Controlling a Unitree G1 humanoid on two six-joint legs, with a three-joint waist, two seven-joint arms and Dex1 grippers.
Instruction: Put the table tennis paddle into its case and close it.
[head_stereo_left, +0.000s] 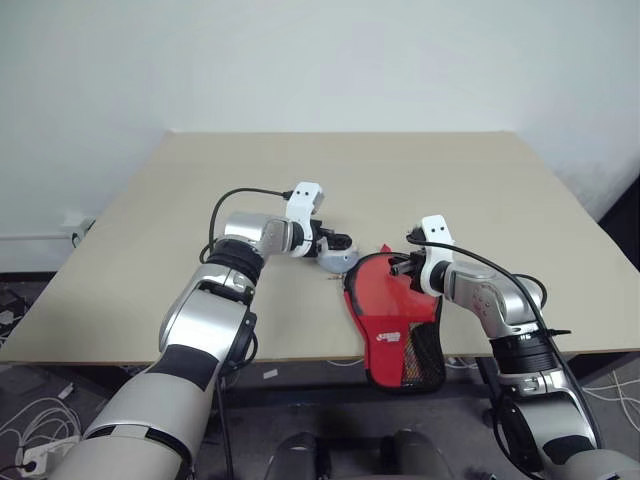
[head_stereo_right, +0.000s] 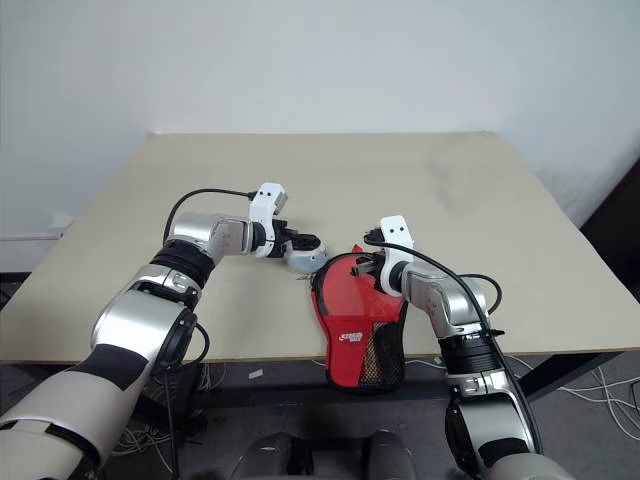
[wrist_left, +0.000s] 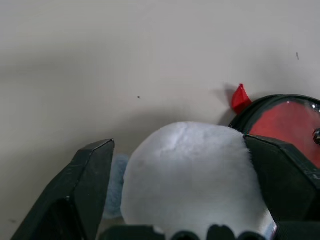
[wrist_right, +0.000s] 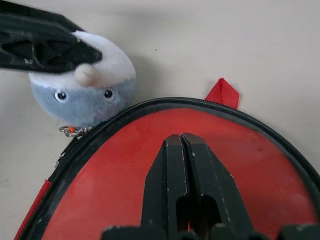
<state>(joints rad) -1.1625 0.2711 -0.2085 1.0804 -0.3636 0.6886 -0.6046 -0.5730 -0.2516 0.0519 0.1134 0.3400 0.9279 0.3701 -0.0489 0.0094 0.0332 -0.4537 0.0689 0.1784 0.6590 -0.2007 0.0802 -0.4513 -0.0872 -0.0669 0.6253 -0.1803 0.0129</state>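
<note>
We see the left end effector (wrist_left: 175, 200) spread around a plush charm (wrist_right: 87, 95) by the case (head_stereo_right: 355, 315); right end effector (wrist_right: 186, 145) pressed together on the case, on counter (head_stereo_left: 450, 180).

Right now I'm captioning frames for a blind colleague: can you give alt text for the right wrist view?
The right gripper, fingers shut, rests over the red case lying on the table. Beyond the case's zipped edge, a grey-and-white plush toy with googly eyes sits between the left gripper's fingers, attached by a small chain at the zip.
</note>
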